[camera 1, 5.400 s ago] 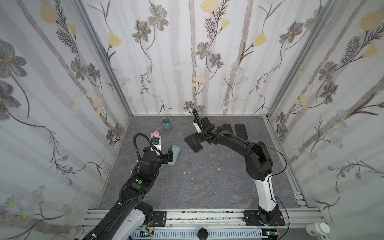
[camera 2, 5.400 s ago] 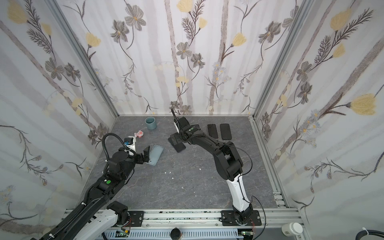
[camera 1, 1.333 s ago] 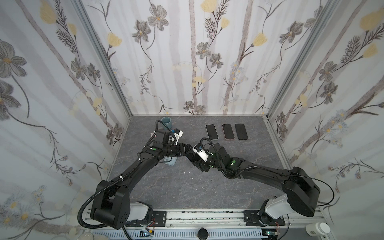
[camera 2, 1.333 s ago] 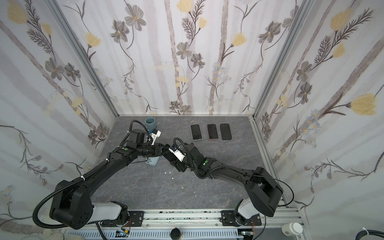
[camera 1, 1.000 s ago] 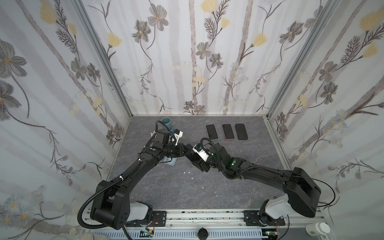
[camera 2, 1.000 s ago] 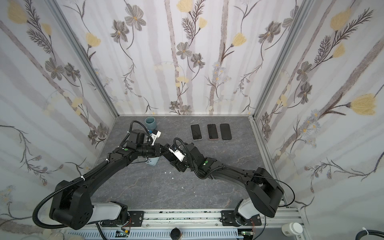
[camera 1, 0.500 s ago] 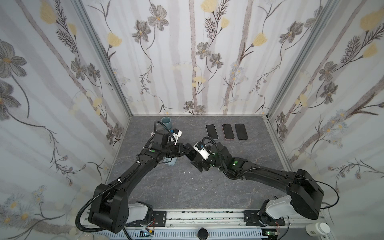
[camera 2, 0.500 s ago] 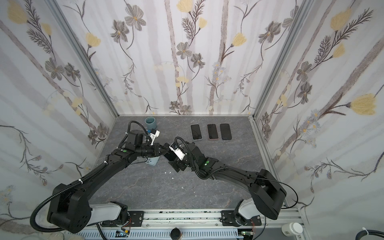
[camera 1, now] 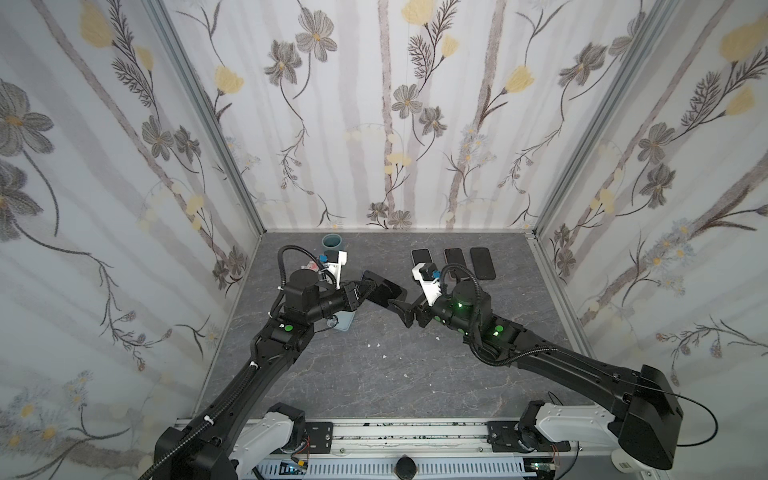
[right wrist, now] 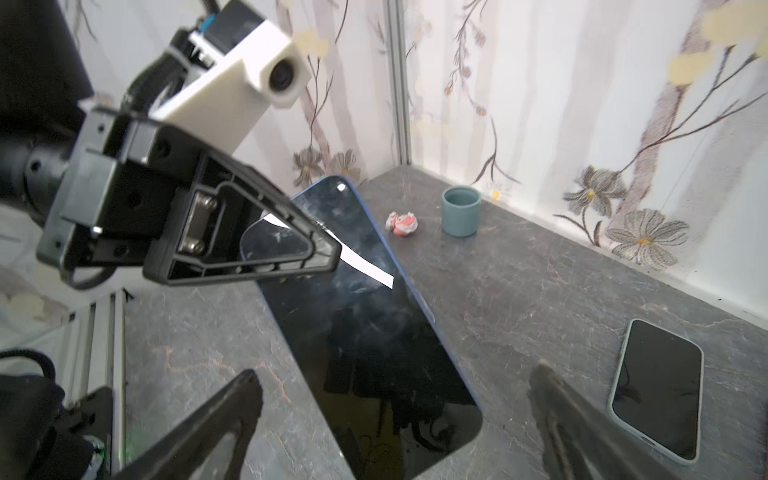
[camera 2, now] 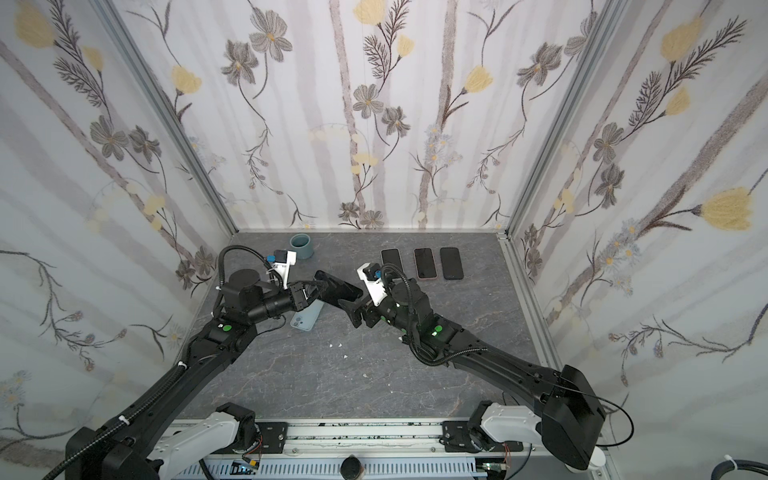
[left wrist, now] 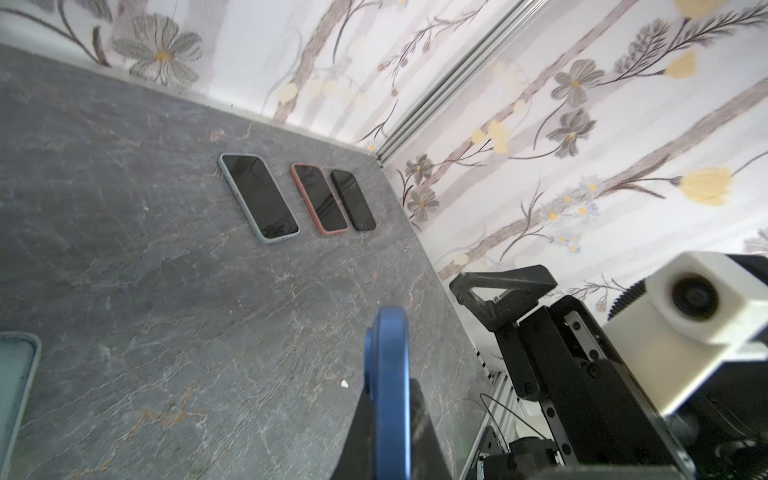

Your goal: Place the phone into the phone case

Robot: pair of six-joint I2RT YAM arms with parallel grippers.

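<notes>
Left of centre in a top view the left gripper (camera 1: pixel 362 292) is clamped tight on one end of the phone (camera 1: pixel 384 292), holding it tilted in the air. The pale blue phone case (camera 2: pixel 308 316) lies on the table (camera 1: pixel 374 374) just below. Further right, the right gripper (camera 1: pixel 405 312) stands wide near the phone's free end. The phone looks stiff, slick and breakable, best taken by its long edges

loads of bare table (camera 1: pixel 374 374) up front; phone case (camera 2: pixel 309 318) mid-left, cup (camera 1: pixel 332 242) and row of phones (camera 1: pixel 454 255) crowd the back
</notes>
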